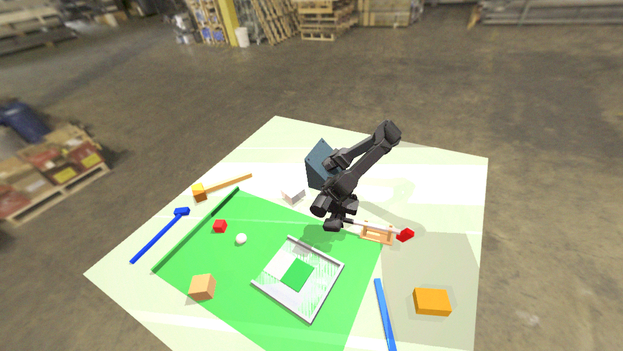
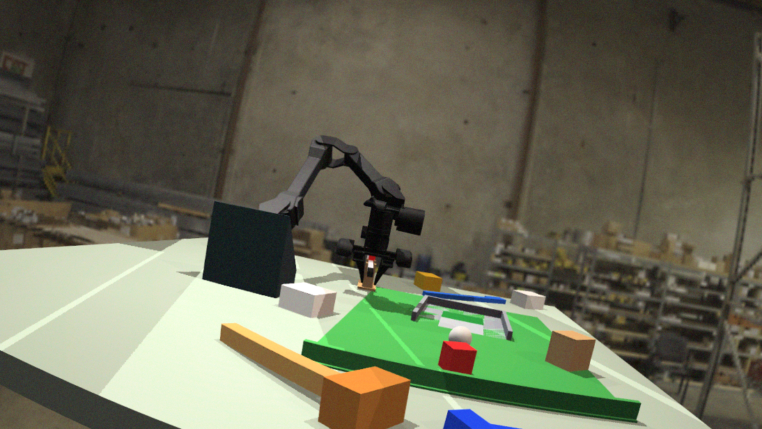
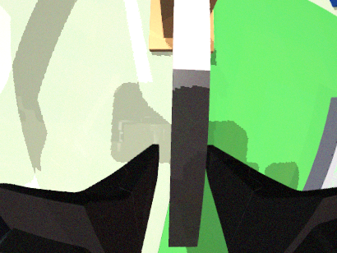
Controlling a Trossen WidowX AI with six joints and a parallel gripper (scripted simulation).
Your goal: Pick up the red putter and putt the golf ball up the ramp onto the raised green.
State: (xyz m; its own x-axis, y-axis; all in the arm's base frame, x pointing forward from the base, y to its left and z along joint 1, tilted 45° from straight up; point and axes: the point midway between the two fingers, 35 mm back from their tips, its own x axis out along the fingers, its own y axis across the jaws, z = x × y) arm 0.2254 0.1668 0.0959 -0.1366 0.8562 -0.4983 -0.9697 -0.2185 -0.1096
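The red putter (image 1: 379, 227) (image 2: 370, 263) (image 3: 191, 164) lies along a wooden cradle (image 1: 379, 239) (image 2: 366, 287) (image 3: 160, 44), right of the golf ball (image 1: 241, 238) (image 2: 460, 336) in the top view. The cradle carries the pale shaft above the desk (image 1: 435, 187) (image 2: 159, 320), apparently to leave room for fingers around the dark grip. The red head projects beyond the cradle's right end; the grip projects from the left.

The claw (image 1: 344, 220) (image 2: 371, 282) (image 3: 182, 150) points downward and stands partly open, well short of full width. Its fingers straddle the grip. In the wrist view a gap shows at the left finger; contact at the right cannot be confirmed, and no secure hold is evident. This placement is judged suitable for leaving the head free to strike.

The ball rests on the green mat (image 1: 261, 217) (image 2: 394, 330), left of the ramp (image 1: 278, 263) (image 2: 461, 324). Low walls (image 1: 278, 301) (image 2: 464, 304) enclose the raised green (image 1: 297, 274) (image 2: 462, 317) on three sides, open toward the ball, presumably to contain a putt. Centring and firm closure are advised before lifting; uneven contact could twist the shaft.
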